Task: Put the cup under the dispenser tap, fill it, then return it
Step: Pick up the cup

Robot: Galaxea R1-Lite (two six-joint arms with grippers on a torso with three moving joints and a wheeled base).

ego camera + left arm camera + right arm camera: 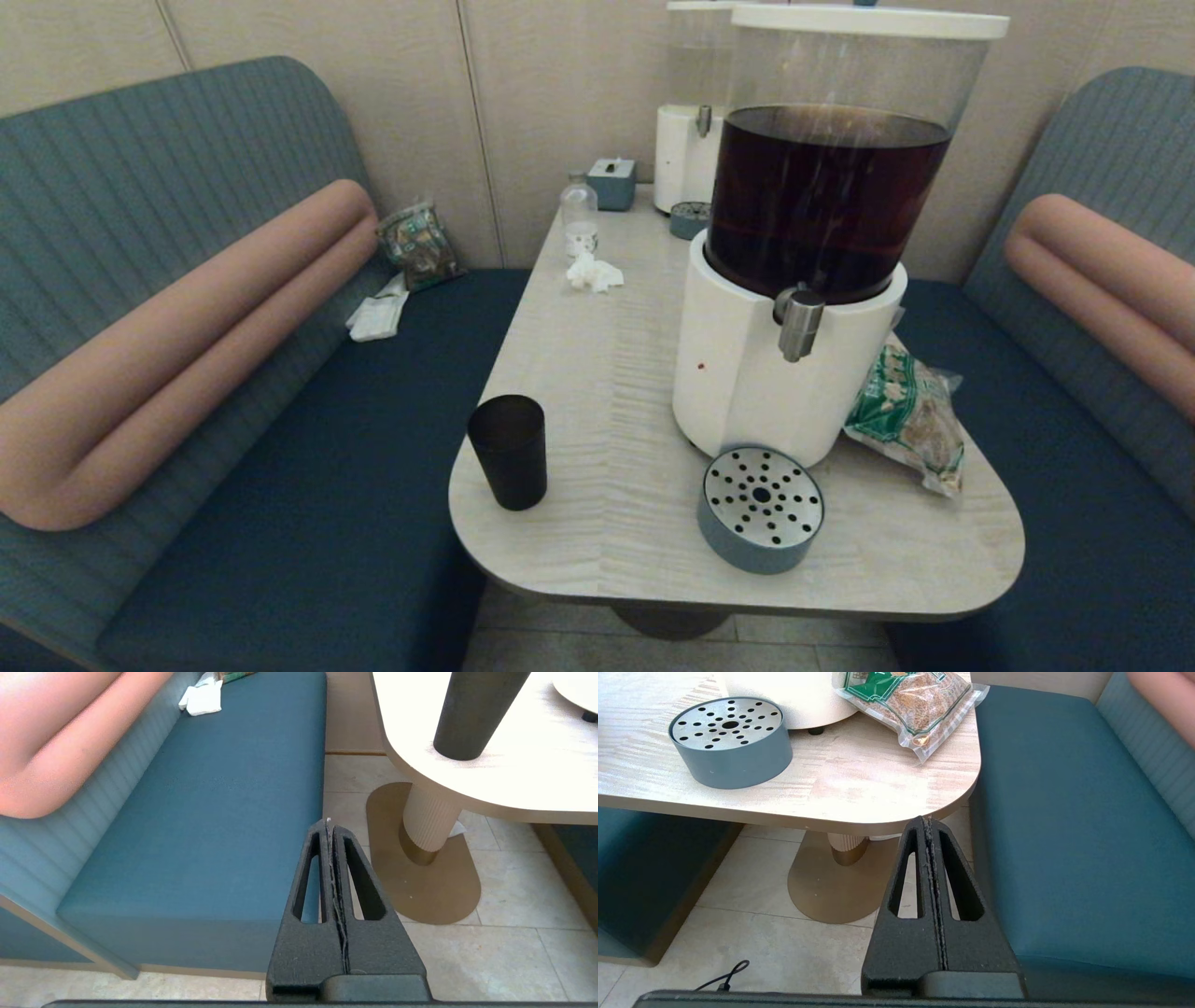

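The black cup [509,452] stands upright near the table's front left corner; the left wrist view shows its lower part [472,718]. The steel dispenser tap [799,323] juts from the white base [747,373] of the large dispenser holding dark brown liquid. Below the tap sits a round grey drip tray [761,509] with a perforated steel top, also in the right wrist view [731,742]. My left gripper [329,823] hangs shut and empty below table height, near the left bench. My right gripper [927,821] hangs shut and empty in front of the table's front right corner. Neither arm shows in the head view.
A bag of grain [910,415] lies right of the dispenser. Farther back are a clear bottle [579,217], crumpled tissue [594,274], a tissue box [612,182] and a second dispenser [691,112]. Blue benches [308,448] flank the table [607,392]; its pedestal [427,821] stands on tiled floor.
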